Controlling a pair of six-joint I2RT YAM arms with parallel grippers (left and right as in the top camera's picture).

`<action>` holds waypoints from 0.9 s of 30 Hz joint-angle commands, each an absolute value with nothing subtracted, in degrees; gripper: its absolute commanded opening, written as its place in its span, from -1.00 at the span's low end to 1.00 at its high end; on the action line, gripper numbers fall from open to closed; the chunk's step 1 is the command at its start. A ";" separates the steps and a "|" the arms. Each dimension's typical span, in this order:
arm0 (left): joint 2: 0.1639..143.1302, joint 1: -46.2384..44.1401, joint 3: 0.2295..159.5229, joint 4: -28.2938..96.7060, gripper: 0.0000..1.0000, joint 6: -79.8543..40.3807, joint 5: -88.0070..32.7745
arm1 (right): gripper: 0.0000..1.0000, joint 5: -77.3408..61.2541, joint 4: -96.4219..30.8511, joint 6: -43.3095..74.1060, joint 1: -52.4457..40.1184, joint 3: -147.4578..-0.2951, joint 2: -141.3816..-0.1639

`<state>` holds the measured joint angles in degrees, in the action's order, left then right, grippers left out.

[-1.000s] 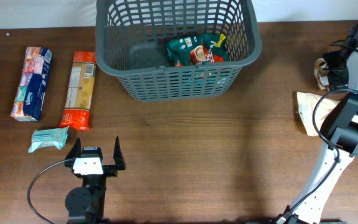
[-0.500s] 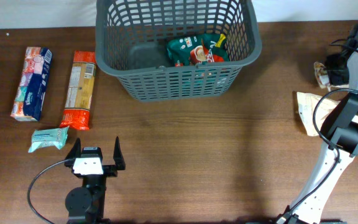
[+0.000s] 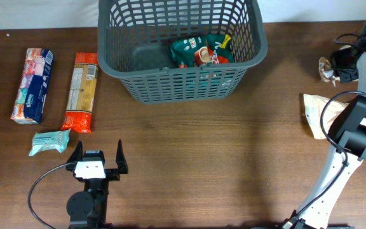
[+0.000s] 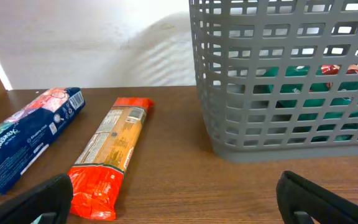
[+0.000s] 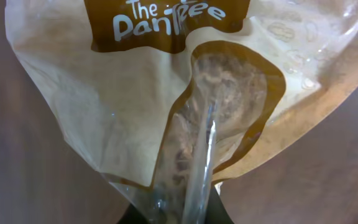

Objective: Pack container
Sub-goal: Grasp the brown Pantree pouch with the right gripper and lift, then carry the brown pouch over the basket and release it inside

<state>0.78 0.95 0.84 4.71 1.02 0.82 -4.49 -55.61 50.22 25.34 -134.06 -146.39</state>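
Note:
The container [image 3: 183, 81] is a dark grey lattice basket at the table's far middle, with green packets [image 3: 202, 51] inside; its slotted wall [image 4: 278, 112] fills the right of the left wrist view. At the far right edge, my right gripper [image 3: 335, 63] is shut on a tan snack bag [image 3: 325, 69]. In the right wrist view the bag [image 5: 166, 93] is pinched at its clear lower end between the dark fingers of the gripper [image 5: 179, 214]. My left gripper [image 3: 97, 156] [image 4: 179, 205] stands open near the front left, holding nothing.
A blue tissue pack [image 3: 33, 86] [image 4: 27, 137] and an orange pasta pack [image 3: 81, 92] [image 4: 110, 152] lie left of the basket. A small teal packet [image 3: 49, 142] sits by the left gripper. Another pale package [image 3: 313, 111] lies under the right arm.
My right gripper has closed onto the tan bag, and the bag has shifted slightly toward the far edge. The left arm has not moved.

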 commanded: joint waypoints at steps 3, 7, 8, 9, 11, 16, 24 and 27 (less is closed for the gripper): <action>0.30 1.30 0.51 4.75 0.98 0.86 0.21 | -0.92 -10.59 -56.64 40.10 25.12 -142.80 -144.00; 0.30 1.30 0.51 4.75 0.98 0.86 0.21 | -0.92 -10.59 -60.12 36.75 25.12 -153.12 -140.97; 0.30 1.30 0.51 4.75 0.98 0.86 0.21 | -0.92 -10.59 -60.90 36.53 25.12 -155.85 -140.25; 0.30 1.30 0.51 4.75 0.99 0.84 0.21 | -0.92 -10.81 -61.73 36.18 25.12 -158.67 -139.59; 0.30 1.30 0.51 4.75 0.98 0.84 0.21 | -0.92 -12.69 -63.31 35.33 25.12 -164.29 -138.28; 0.30 1.30 0.51 4.75 0.99 0.86 0.21 | -0.92 -28.51 -63.70 31.88 24.56 -176.75 -135.35; 0.30 1.30 0.51 4.75 0.98 0.84 0.21 | -0.92 -43.66 -59.72 31.66 16.67 -179.92 -130.85; 0.30 1.30 0.51 4.78 0.99 0.86 0.21 | -0.92 -45.01 -59.40 30.85 11.07 -179.89 -130.87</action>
<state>0.80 0.95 0.84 4.71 1.02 0.82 -39.05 -59.33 32.51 15.84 -180.29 -129.91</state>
